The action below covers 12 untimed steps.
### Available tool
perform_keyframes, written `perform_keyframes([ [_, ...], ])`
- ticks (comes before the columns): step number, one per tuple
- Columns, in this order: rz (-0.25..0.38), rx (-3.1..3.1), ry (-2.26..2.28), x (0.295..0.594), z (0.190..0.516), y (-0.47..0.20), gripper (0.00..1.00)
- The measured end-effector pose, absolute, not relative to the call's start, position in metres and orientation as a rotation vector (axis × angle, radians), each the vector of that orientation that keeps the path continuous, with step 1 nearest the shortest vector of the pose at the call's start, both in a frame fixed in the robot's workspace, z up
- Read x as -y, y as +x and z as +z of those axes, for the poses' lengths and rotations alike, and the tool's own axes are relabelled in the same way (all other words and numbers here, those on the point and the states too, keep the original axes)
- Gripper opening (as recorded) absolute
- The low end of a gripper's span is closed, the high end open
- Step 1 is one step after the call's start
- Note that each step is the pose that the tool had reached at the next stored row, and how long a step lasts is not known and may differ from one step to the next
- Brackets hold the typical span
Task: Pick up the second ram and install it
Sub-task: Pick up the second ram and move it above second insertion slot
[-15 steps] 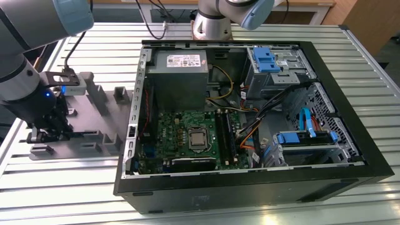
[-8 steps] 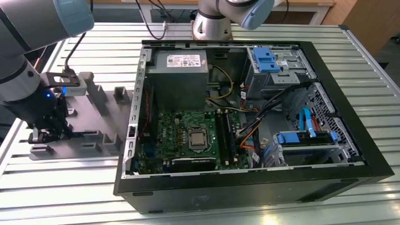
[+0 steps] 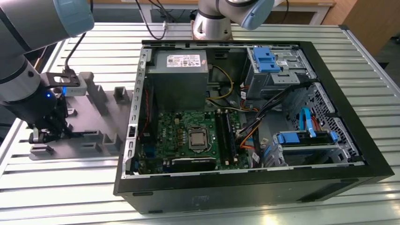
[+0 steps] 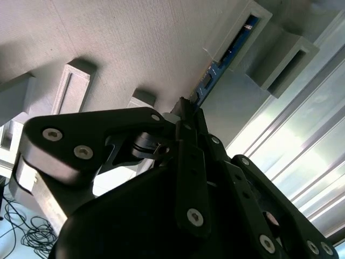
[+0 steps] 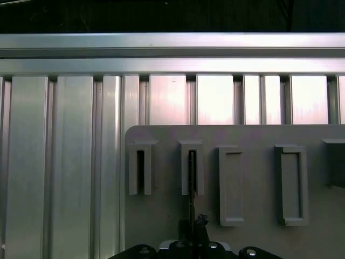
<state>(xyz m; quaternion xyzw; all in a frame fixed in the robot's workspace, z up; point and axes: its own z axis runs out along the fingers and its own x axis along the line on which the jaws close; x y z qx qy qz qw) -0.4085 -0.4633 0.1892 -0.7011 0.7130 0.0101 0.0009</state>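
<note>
At 9 o'clock from the case (image 3: 250, 183), exterior view, claw (image 3: 45, 136) sat over the gray rack (image 3: 103, 117). It was pinched narrow on the second ram (image 4: 216, 68).

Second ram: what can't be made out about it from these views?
- Second wrist view: the second ram shows part of one blue face; the grey holder hides its far part, the gripper its near end.
- First wrist view: edge-on, a thin dark line.
- Exterior view: the arm hides it; memory slots too small to judge.
</note>
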Motion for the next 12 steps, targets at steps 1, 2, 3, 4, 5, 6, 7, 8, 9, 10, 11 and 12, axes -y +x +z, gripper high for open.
perform_keyframes([
  [1, 0.032, -2.239, -2.201, 0.4633, 0.1891, -0.4085, 0.14],
  [2, 0.032, -2.239, -2.201, 0.4633, 0.1891, -0.4085, 0.14],
  [3, 0.032, -2.239, -2.201, 0.4633, 0.1891, -0.4085, 0.14],
  [4, 0.032, -2.239, -2.201, 0.4633, 0.1892, -0.4085, 0.14],
  [5, 0.032, -2.239, -2.201, 0.4632, 0.1891, -0.4085, 0.14],
  [6, 0.032, -2.239, -2.201, 0.4633, 0.1891, -0.4085, 0.14],
  [7, 0.032, -2.239, -2.201, 0.4633, 0.1891, -0.4085, 0.14],
  [8, 0.032, -2.239, -2.201, 0.4633, 0.1891, -0.4085, 0.14],
  [9, 0.032, -2.238, -2.201, 0.4632, 0.1891, -0.4085, 0.14],
  [10, 0.032, -2.238, -2.201, 0.4632, 0.1892, -0.4085, 0.14],
  [11, 0.032, -2.238, -2.201, 0.4632, 0.1897, -0.4085, 0.14],
  [12, 0.032, -2.239, -2.201, 0.4633, 0.1904, -0.4085, 0.14],
])
